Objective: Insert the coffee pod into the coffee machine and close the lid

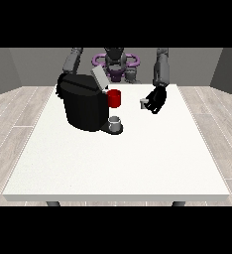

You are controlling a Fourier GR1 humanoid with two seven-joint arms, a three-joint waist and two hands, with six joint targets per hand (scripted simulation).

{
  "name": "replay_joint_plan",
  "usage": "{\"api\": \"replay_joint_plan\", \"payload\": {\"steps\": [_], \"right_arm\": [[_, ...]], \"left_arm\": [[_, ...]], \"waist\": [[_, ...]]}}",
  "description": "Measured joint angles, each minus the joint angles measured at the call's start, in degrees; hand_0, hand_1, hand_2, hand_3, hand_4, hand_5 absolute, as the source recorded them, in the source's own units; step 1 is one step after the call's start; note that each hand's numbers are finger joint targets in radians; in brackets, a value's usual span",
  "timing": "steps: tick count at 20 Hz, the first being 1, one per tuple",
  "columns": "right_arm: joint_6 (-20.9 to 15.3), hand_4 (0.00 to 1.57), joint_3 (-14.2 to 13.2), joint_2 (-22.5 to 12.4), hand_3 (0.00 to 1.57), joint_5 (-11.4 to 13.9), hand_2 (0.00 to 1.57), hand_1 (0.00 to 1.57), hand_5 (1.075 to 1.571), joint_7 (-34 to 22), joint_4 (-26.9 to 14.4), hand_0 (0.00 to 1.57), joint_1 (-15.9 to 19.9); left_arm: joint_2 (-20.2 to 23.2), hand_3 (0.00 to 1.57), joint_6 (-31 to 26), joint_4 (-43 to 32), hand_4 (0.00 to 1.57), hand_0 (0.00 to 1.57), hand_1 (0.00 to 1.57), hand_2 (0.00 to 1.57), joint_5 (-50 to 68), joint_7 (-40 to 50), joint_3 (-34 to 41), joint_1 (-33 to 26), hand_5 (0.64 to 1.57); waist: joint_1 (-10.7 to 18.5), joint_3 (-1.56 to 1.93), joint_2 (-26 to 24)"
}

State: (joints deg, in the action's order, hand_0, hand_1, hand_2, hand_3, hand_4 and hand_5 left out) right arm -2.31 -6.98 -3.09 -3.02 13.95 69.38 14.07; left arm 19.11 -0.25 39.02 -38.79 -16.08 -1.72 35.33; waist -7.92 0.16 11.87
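Nearest on the counter (118, 168), a grey cup (116, 122) is set under the coffee machine (83, 101), whose lid (99, 77) is raised for loading. Right of it, the coffee pod (144, 102) is pinched by curled fingers (151, 105) of the hand at the view's right (156, 100).

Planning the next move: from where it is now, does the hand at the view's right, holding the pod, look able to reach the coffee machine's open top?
Probably yes. The hand holds the coffee pod; the lid is up, and only bare table lies between it and the machine.
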Motion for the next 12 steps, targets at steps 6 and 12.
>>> {"api": "replay_joint_plan", "payload": {"steps": [6,12], "right_arm": [[-0.4,0.28,-0.3,0.5,0.0,-0.5,0.0,0.0,1.571,0.6,-2.8,0.0,-0.8],[1.7,0.29,-1.8,-1.6,0.0,-1.6,0.0,0.0,1.571,2.1,-7.1,0.0,-1.3]], "left_arm": [[-1.3,1.3,-3.1,-0.3,0.57,1.51,1.51,1.44,1.6,-0.6,1.5,1.3,1.571],[-3.8,1.33,-6.8,2.5,0.56,1.36,1.36,1.38,2.0,2.8,1.1,3.1,1.571]], "waist": [[1.0,-0.12,-2.9],[2.4,-0.14,-6.4]]}}
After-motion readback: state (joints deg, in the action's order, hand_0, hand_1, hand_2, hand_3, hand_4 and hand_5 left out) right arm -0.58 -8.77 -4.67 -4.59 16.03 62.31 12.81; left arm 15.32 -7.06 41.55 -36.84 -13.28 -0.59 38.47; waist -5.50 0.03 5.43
